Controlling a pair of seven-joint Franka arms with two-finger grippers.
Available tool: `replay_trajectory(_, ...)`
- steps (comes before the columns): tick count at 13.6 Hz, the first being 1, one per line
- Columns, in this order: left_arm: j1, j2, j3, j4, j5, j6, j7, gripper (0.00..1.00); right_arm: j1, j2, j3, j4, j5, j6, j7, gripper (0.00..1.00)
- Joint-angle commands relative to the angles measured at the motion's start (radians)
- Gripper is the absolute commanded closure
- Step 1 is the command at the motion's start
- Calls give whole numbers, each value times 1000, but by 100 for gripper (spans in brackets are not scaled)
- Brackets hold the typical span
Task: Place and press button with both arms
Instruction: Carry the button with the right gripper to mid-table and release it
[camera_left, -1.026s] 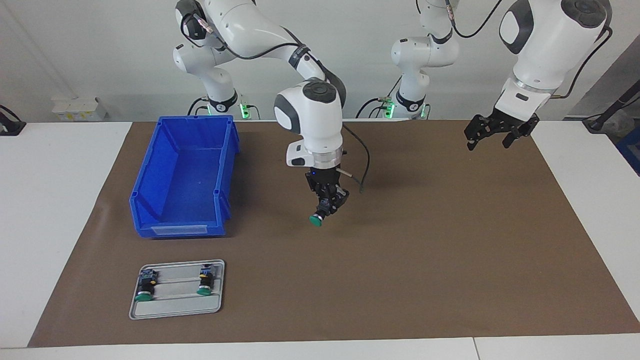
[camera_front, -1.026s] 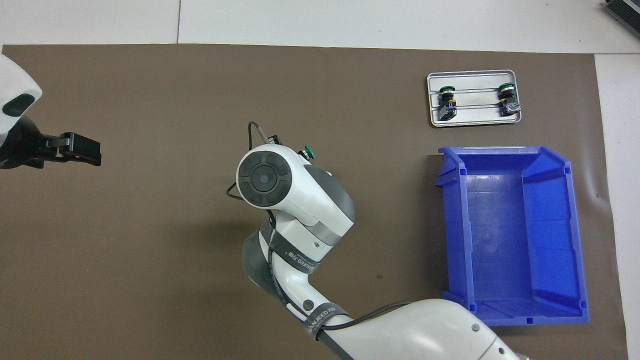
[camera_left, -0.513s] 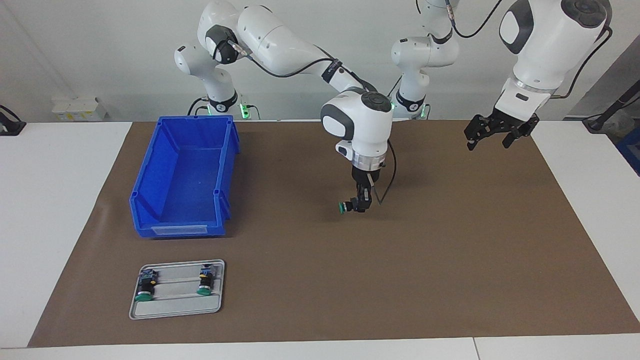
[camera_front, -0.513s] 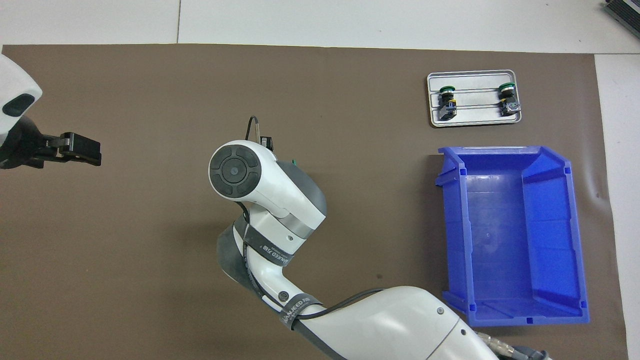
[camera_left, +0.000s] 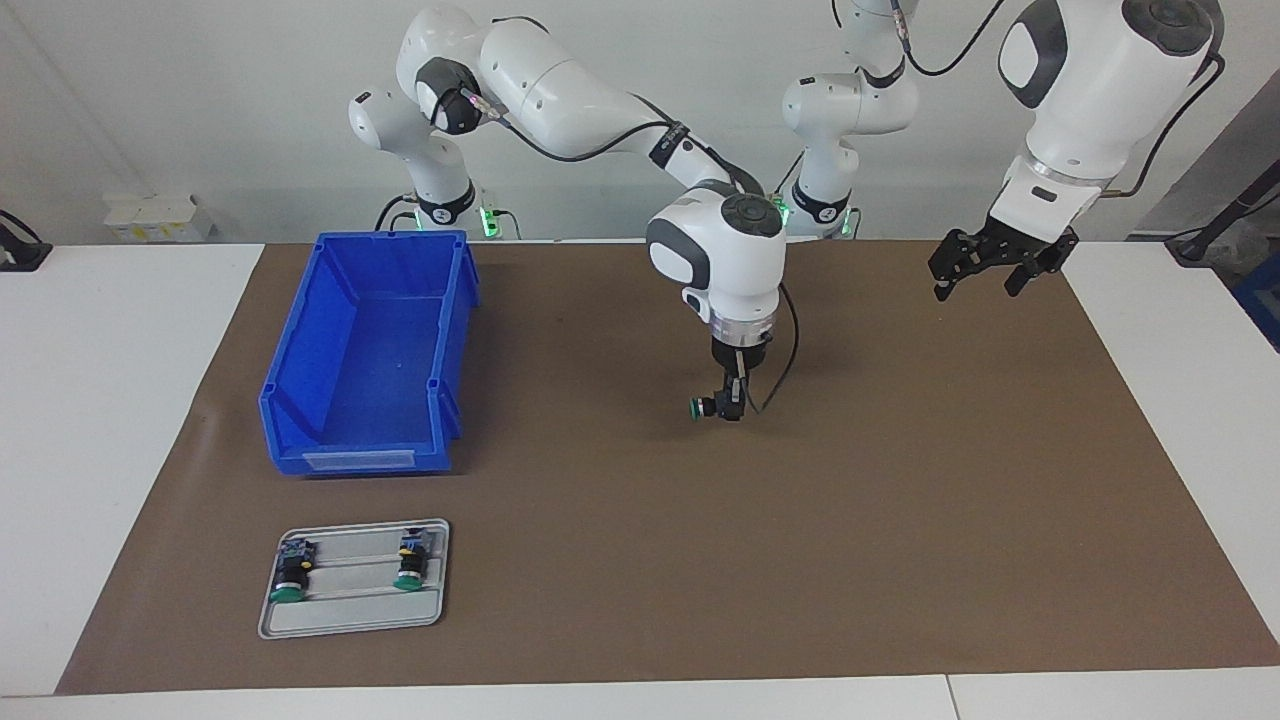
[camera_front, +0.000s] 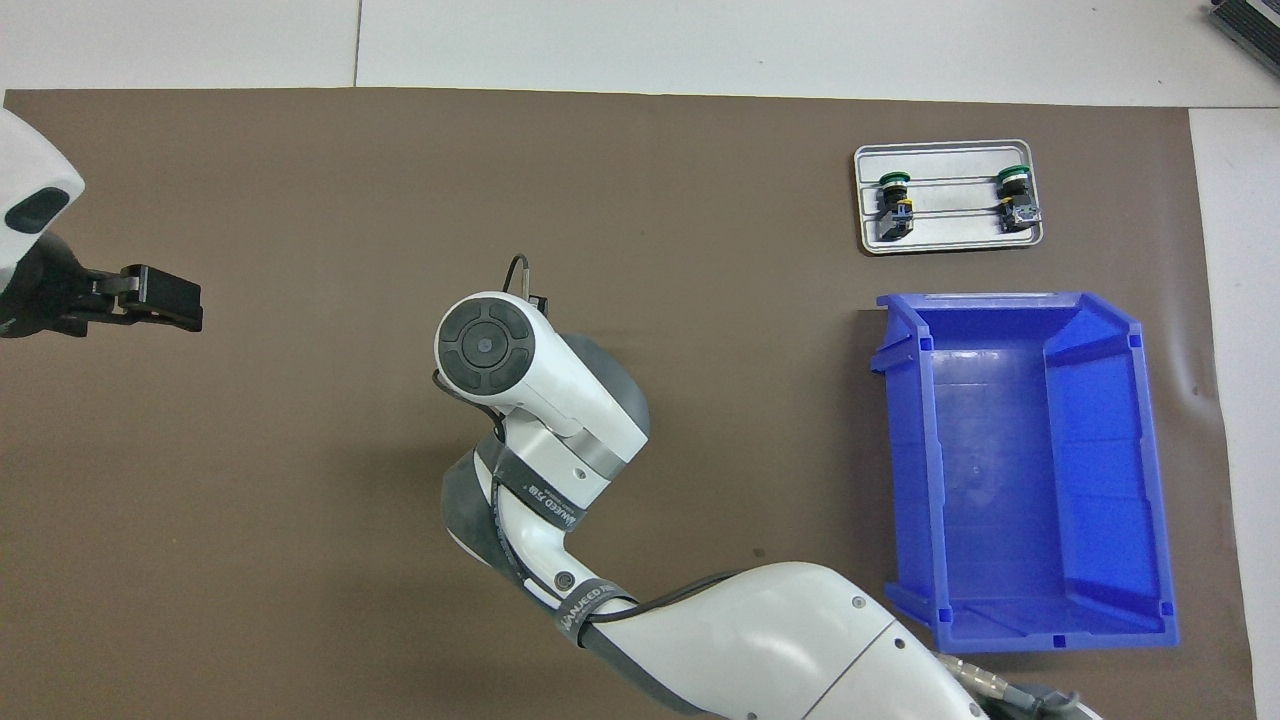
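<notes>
My right gripper (camera_left: 730, 408) is shut on a button (camera_left: 694, 407) and holds it low over the middle of the brown mat, tipped on its side, with its green cap pointing toward the right arm's end. In the overhead view the right arm's wrist (camera_front: 490, 350) covers that gripper and the button. My left gripper (camera_left: 982, 268) hangs open and empty in the air over the left arm's end of the mat; it also shows in the overhead view (camera_front: 160, 300). Two more green buttons (camera_left: 290, 577) (camera_left: 409, 565) lie on a grey tray (camera_left: 350, 620).
A blue bin (camera_left: 300, 350), empty, stands on the mat at the right arm's end, nearer to the robots than the tray; it also shows in the overhead view (camera_front: 1150, 470). The tray (camera_front: 950, 240) with its two buttons (camera_front: 893, 192) (camera_front: 1017, 188) shows there too.
My right gripper has carried the button toward the left arm's end, turned it cap-sideways and lowered it close to the mat. The left arm has not moved.
</notes>
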Motion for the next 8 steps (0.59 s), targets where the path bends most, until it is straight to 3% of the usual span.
replay_trajectory(1,7,-31,-4,-36,15,9,-7,0,-10,-34,10,-94,5,53,27,100)
replay_trajectory(3,7,-31,-4,-35,15,9,-7,0,-16,-44,10,-115,5,64,27,100)
replay_trajectory(4,7,-31,-4,-35,15,9,-7,0,-23,-44,10,-117,11,70,27,89)
replay_trajectory(5,7,-31,-4,-35,14,9,-7,0,-26,-44,10,-120,18,78,27,43)
replay_trajectory(6,7,-31,-4,-35,15,9,-7,0,-36,-44,10,-120,20,78,27,27)
replay_trajectory(8,7,-31,-4,-35,15,9,-7,0,-44,-42,10,-112,18,75,18,12)
